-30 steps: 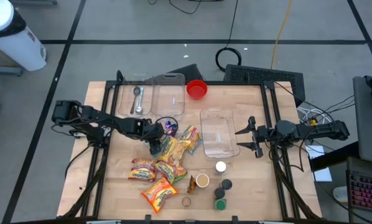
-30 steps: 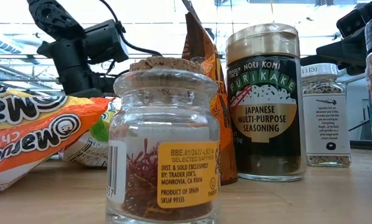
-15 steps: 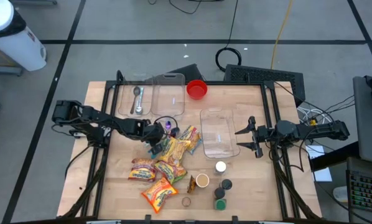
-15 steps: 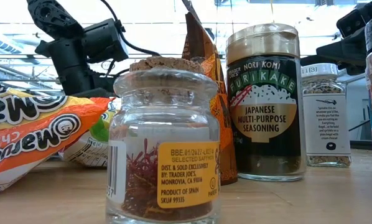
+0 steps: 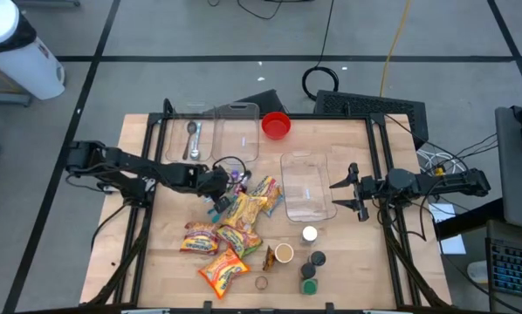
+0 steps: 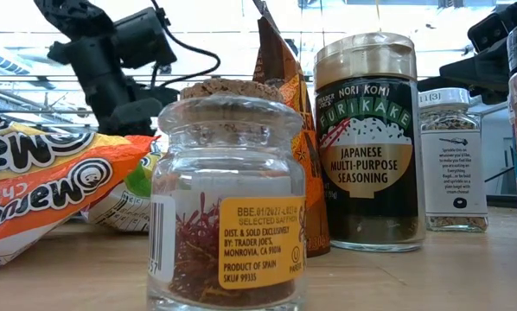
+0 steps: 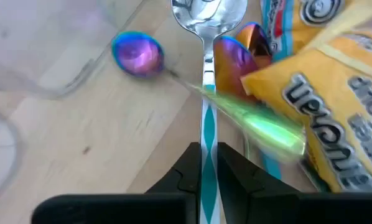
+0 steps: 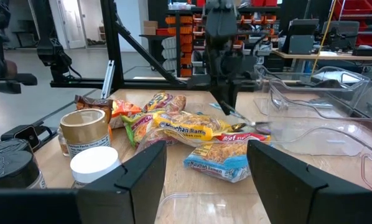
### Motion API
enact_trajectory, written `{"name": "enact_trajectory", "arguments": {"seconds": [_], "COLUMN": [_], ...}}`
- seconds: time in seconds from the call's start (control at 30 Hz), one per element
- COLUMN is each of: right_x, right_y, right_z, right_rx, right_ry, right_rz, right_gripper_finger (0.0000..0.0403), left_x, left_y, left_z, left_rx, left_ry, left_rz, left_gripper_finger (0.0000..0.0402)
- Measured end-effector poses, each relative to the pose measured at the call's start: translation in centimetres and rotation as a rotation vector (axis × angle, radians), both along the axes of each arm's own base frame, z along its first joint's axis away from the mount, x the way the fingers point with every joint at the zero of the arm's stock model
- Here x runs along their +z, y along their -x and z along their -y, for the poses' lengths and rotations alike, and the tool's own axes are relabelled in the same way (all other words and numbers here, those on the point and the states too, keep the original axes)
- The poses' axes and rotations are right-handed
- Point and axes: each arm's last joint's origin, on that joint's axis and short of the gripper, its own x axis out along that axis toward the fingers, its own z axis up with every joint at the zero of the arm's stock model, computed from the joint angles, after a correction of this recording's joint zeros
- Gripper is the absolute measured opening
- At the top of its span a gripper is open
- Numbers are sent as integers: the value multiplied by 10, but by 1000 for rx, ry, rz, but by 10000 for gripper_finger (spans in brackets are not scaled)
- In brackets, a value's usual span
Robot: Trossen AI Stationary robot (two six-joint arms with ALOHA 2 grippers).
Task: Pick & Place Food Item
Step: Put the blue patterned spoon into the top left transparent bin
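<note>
Several yellow and orange noodle packets (image 5: 243, 209) lie flat in a heap at the table's middle. My left gripper (image 5: 216, 201) stands at the heap's left edge, shut on a metal spoon (image 7: 206, 37) with a teal-and-white handle. Beside that spoon lie a purple shiny spoon (image 7: 138, 53) and a green shiny handle (image 7: 264, 123), next to a yellow packet (image 7: 335, 106). My right gripper (image 5: 346, 194) waits open at the right of a clear tub (image 5: 307, 186); its fingers (image 8: 142, 180) have nothing between them. My left gripper pinches the spoon's teal-and-white handle (image 7: 207, 149) between its two fingers. The handle runs along the fingers, and the bowl (image 7: 208, 11) points away from the gripper. Whether the spoon is clear of the table, I cannot tell.
Two more clear tubs (image 5: 237, 131) stand at the far left, one holding a spoon (image 5: 192, 139); a red bowl (image 5: 276, 125) is beside them. Spice jars (image 5: 312, 262) and a corked jar (image 6: 228, 199) stand near the front edge. Bare wood lies at the right front.
My left arm has risen a little, still at the packet heap. The packets have stayed where they were.
</note>
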Motion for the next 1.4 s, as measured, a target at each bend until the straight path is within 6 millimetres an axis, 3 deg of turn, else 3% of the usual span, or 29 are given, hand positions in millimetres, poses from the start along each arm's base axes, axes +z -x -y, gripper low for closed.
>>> {"name": "enact_trajectory", "arguments": {"seconds": [0.6,1.1,1.4], "right_x": [0,0,0], "right_y": [0,0,0], "right_z": [0,0,0], "right_rx": [-1,0,0], "right_ry": [0,0,0], "right_rz": [2,3,3], "right_gripper_finger": [217,219,215], "left_x": [41,68,104], "left_y": [-15,-23,-32], "left_z": [6,32,38], "left_rx": [-44,-97,-61], "left_ry": [-14,19,-25], "left_rz": [103,128,196], "left_gripper_finger": [29,29,35]}}
